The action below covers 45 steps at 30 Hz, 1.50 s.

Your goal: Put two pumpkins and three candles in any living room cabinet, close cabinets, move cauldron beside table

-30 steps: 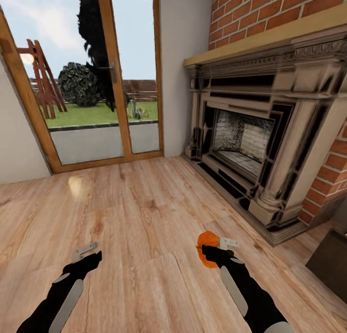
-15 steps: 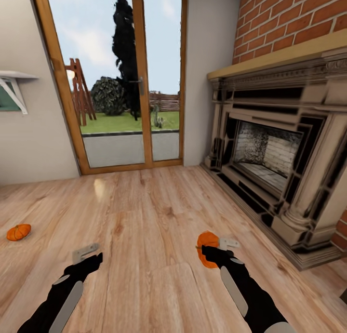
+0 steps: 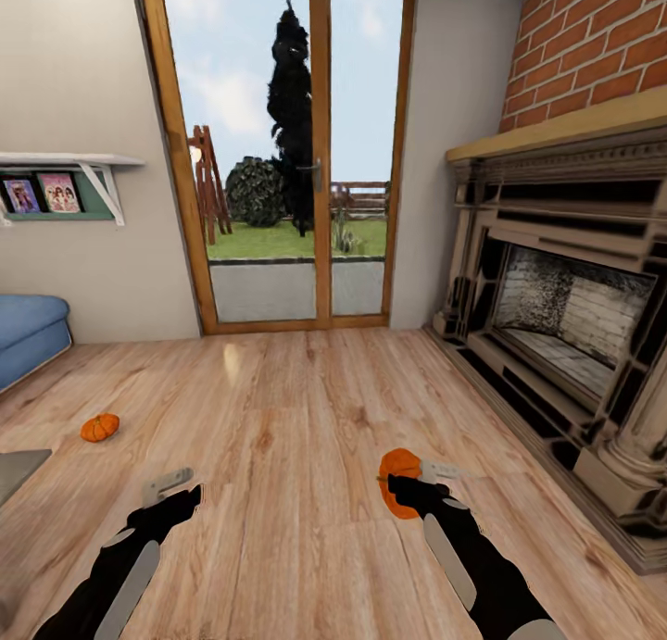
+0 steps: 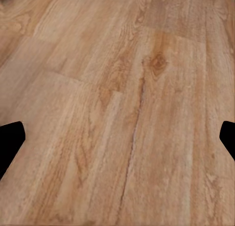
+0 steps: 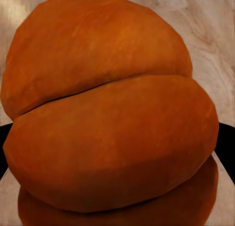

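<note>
The right end effector (image 3: 414, 481) grips a pumpkin (image 3: 397, 480) above bare floor (image 3: 296, 408), the left (image 3: 167, 488) is spread empty, a second pumpkin (image 3: 99, 427) lies near the sofa (image 3: 28, 330), fireplace (image 3: 565, 334) rightward

Wood plank floor (image 3: 296, 408): one small orange pumpkin (image 3: 99, 427) lies on it at left, near a blue sofa (image 3: 28, 334). Grey table corner (image 3: 14, 469) at far left edge.

— Head view: where do we look from?
— From above both arms, facing the glass door (image 3: 296, 158) and plank floor (image 3: 278, 390).
— Wrist views?
— Left: we face the floor (image 4: 122, 113), near. Right: we sit hard against the held pumpkin (image 5: 112, 113), shared with the head view (image 3: 398, 478).
</note>
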Tool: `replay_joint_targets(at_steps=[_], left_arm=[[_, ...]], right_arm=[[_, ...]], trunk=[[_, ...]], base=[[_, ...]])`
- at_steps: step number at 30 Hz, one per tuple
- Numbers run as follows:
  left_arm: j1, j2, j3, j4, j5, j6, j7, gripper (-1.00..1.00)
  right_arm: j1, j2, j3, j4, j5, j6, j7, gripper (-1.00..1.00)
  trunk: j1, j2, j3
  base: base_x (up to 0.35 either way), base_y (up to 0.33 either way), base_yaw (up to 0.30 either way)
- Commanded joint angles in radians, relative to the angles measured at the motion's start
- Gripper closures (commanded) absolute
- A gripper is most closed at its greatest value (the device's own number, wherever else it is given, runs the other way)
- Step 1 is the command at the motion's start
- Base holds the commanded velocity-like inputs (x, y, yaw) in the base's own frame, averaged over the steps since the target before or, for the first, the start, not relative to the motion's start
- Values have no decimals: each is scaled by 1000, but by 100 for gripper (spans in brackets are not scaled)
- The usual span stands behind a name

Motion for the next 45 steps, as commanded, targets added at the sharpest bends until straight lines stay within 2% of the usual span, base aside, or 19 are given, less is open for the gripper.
replay_joint_targets(at_steps=[1, 14, 24, 28, 34, 45], left_arm=[[-1, 1, -3, -1, 10, 2, 8, -100], [-1, 1, -4, 0, 8, 3, 7, -100], [-1, 1, -12, 38, 9, 3, 6, -100], [-1, 1, -50, 45, 5, 2, 7, -100], [-1, 2, -74, 46, 5, 1, 8, -100], [-1, 1, -78, 46, 5, 0, 8, -100]], right_arm=[[-1, -1, 2, -1, -12, 0, -5, 100], [-1, -1, 4, 3, -12, -22, -5, 100], [-1, -1, 4, 3, -12, -24, -5, 100], [-1, 0, 5, 3, -12, -24, -5, 100], [-1, 1, 6, 3, -12, -24, -5, 100], [-1, 1, 7, 3, -12, -24, -1, 100]], trunk=[[-4, 7, 2], [-54, 98, 43], [-54, 98, 43], [-54, 98, 43], [-54, 98, 43], [-54, 98, 43]], base=[[0, 0, 290], [0, 0, 290], [0, 0, 204], [80, 0, 29], [270, 0, 6], [328, 0, 0]])
